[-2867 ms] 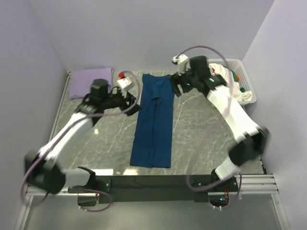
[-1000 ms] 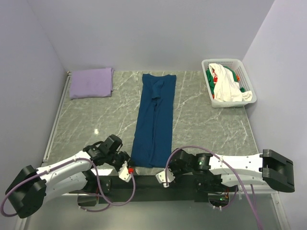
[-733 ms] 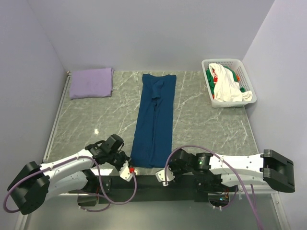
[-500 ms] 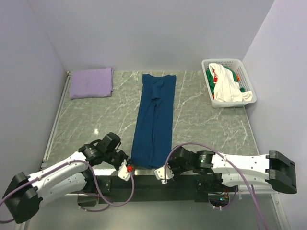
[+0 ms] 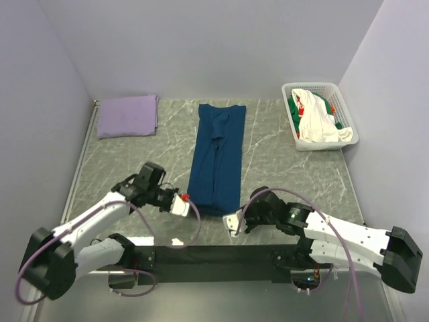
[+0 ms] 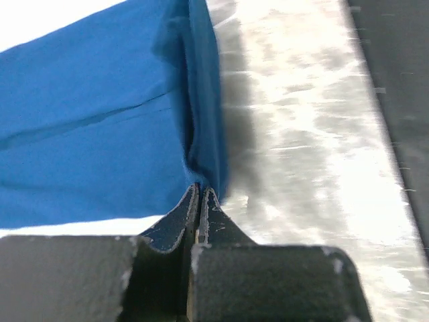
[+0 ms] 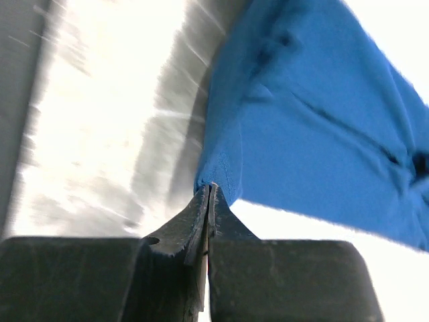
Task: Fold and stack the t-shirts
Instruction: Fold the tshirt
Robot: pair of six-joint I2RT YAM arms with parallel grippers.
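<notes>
A dark navy-blue t-shirt (image 5: 218, 154) lies as a long narrow strip down the middle of the marble table (image 5: 288, 161). My left gripper (image 5: 186, 199) is shut on its near left corner, and my right gripper (image 5: 236, 216) is shut on its near right corner. In the left wrist view the left gripper (image 6: 200, 189) pinches a folded edge of the navy cloth (image 6: 87, 134), raised off the table. The right wrist view shows the right gripper (image 7: 211, 188) pinching the hem of the navy cloth (image 7: 315, 134). A folded pale lavender t-shirt (image 5: 127, 115) lies at the back left.
A white lattice basket (image 5: 315, 85) stands at the back right with white and green t-shirts (image 5: 315, 124) heaped in it. Walls close in on the left, back and right. A black rail (image 5: 214, 255) runs along the near edge.
The left gripper closed on the shirt's near corner. Both grippers then lifted the near hem and carried it away from the table's near edge, toward the back.
</notes>
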